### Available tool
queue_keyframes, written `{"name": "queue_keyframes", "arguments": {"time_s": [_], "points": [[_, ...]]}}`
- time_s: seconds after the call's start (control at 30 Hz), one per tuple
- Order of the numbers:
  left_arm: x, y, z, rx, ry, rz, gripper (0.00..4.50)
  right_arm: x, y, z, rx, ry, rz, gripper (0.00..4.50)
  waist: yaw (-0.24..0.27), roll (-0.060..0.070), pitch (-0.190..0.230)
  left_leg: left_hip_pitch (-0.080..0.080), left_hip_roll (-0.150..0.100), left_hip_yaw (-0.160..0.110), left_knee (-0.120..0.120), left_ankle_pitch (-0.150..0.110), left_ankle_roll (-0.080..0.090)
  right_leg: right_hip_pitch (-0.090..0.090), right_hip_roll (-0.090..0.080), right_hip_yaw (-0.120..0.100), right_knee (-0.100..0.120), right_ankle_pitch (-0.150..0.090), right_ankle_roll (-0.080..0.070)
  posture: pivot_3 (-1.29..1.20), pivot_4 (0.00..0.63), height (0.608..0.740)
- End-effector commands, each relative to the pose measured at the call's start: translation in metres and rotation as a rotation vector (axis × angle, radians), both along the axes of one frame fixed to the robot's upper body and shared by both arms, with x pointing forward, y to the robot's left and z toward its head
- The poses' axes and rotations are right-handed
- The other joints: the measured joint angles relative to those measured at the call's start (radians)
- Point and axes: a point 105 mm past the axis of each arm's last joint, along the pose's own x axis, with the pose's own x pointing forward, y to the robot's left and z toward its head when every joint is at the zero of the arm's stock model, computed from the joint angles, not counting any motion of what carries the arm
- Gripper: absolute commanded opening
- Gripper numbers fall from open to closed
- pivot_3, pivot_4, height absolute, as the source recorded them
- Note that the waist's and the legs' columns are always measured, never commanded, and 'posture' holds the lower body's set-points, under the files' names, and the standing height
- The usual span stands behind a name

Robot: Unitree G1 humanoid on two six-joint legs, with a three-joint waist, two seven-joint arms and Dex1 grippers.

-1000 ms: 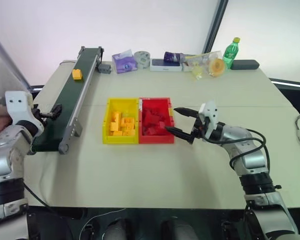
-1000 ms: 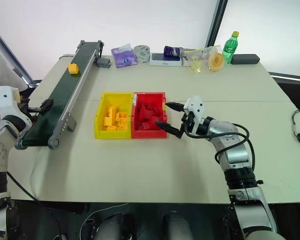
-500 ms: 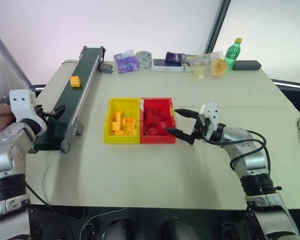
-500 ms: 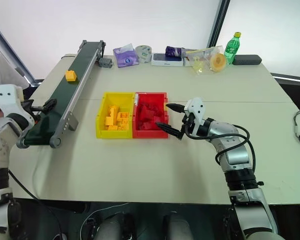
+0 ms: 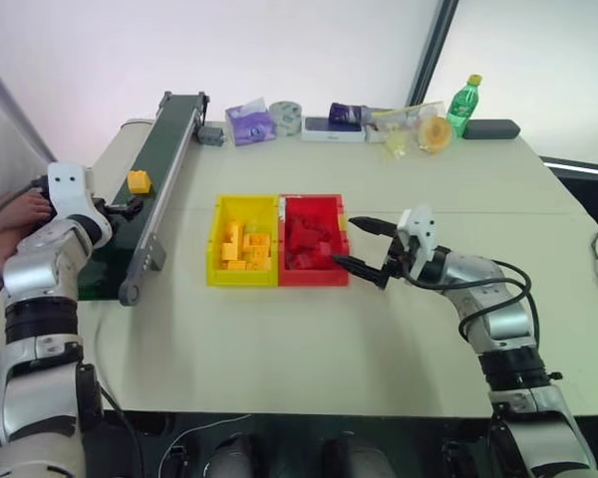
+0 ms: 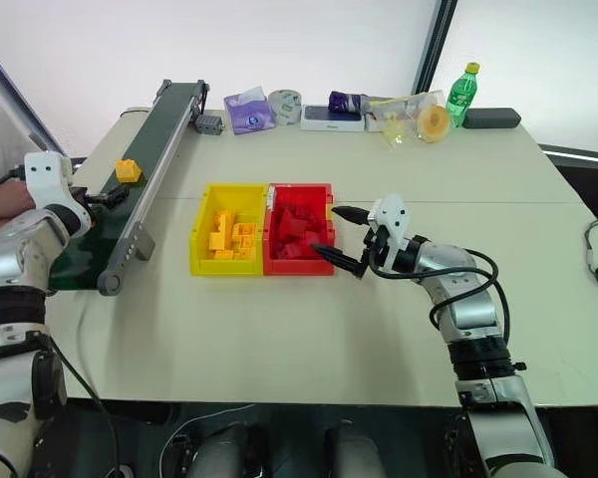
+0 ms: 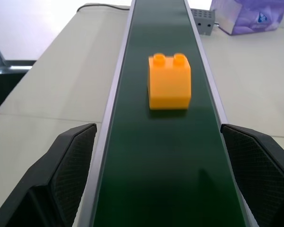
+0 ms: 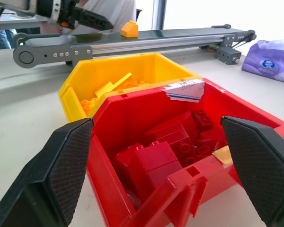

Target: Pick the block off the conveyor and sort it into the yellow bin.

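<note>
Left wrist view: the block stands on the conveyor, beyond the spread left gripper.
Right wrist view has the right gripper spread before the red bin; the yellow bin is partly hidden behind.

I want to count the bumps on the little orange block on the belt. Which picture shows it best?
The left wrist view: the block sits close up on the conveyor, and two round bumps show on top. In both eye views it is just a small orange spot; the right wrist view shows it far off behind the yellow bin.
</note>
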Motion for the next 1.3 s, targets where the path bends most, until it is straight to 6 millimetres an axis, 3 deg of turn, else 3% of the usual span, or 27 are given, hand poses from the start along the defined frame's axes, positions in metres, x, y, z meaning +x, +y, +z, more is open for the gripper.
{"name": "queue_keyframes", "arguments": {"time_s": [0.03,0.37,0.47,0.57,0.6,0.73,0.87,1.1,1.3], "points": [[0.005,-0.003,0.019,0.016,-0.064,-0.002,4.43,-0.003,-0.002,0.014,0.010,-0.054,-0.003,4.50,0.000,0.000,0.000,0.000,0.000,0.000,0.000,0.000,0.000,0.000,0.000,0.000,0.000,0.000,0.000,0.00,0.150,0.740],[0.005,-0.009,-0.005,-0.007,0.012,-0.019,4.43,-0.004,-0.003,0.015,0.009,-0.053,-0.011,4.50,-0.005,0.000,0.000,-0.002,0.000,0.000,0.000,0.000,0.000,-0.003,0.000,0.000,0.001,0.000,0.000,0.00,0.150,0.740],[0.003,-0.015,-0.003,-0.062,-0.009,-0.047,3.10,-0.004,-0.003,0.016,0.010,-0.053,-0.013,4.50,-0.004,0.000,0.000,-0.002,0.000,0.000,0.000,0.000,0.000,-0.003,0.000,0.000,0.001,0.000,0.000,0.00,0.150,0.740],[-0.001,-0.005,0.010,-0.022,-0.050,0.021,1.51,-0.005,-0.004,0.016,0.009,-0.051,-0.015,4.50,-0.001,0.000,0.000,-0.003,0.000,0.000,0.001,0.000,0.000,-0.003,0.000,0.000,0.001,0.000,0.000,0.00,0.150,0.740],[-0.003,-0.004,0.012,-0.016,-0.052,0.021,1.28,-0.004,-0.004,0.015,0.009,-0.051,-0.016,4.50,-0.001,0.000,0.000,-0.003,0.000,0.000,0.001,0.000,0.000,-0.003,0.000,0.000,0.001,0.000,0.000,0.00,0.150,0.740],[-0.012,-0.006,0.017,-0.021,-0.059,0.014,1.31,-0.004,-0.004,0.015,0.010,-0.049,-0.018,4.50,-0.002,0.000,0.000,-0.003,0.000,-0.001,0.002,0.000,0.000,-0.003,0.000,0.000,0.001,0.000,0.000,0.00,0.150,0.740],[-0.023,-0.023,0.027,-0.015,-0.109,-0.093,1.31,-0.004,-0.003,0.016,0.011,-0.049,-0.017,4.50,-0.003,0.000,0.000,-0.003,0.000,-0.001,0.001,0.000,0.000,-0.003,0.000,0.000,0.001,0.000,0.000,0.00,0.150,0.740],[-0.048,-0.078,0.046,-0.018,-0.194,-0.447,1.31,-0.005,-0.006,0.021,0.014,-0.051,-0.005,4.50,0.000,0.000,0.000,-0.003,0.001,-0.001,0.002,0.000,0.000,-0.003,0.000,0.000,0.002,0.000,0.000,0.00,0.150,0.740],[-0.036,-0.135,0.035,-0.026,-0.144,-0.564,1.31,-0.006,-0.010,0.027,0.034,-0.063,-0.009,4.50,0.003,0.000,0.000,-0.003,0.000,-0.002,0.003,0.000,0.000,-0.002,0.000,0.001,0.002,0.000,0.000,0.00,0.150,0.740]]}}
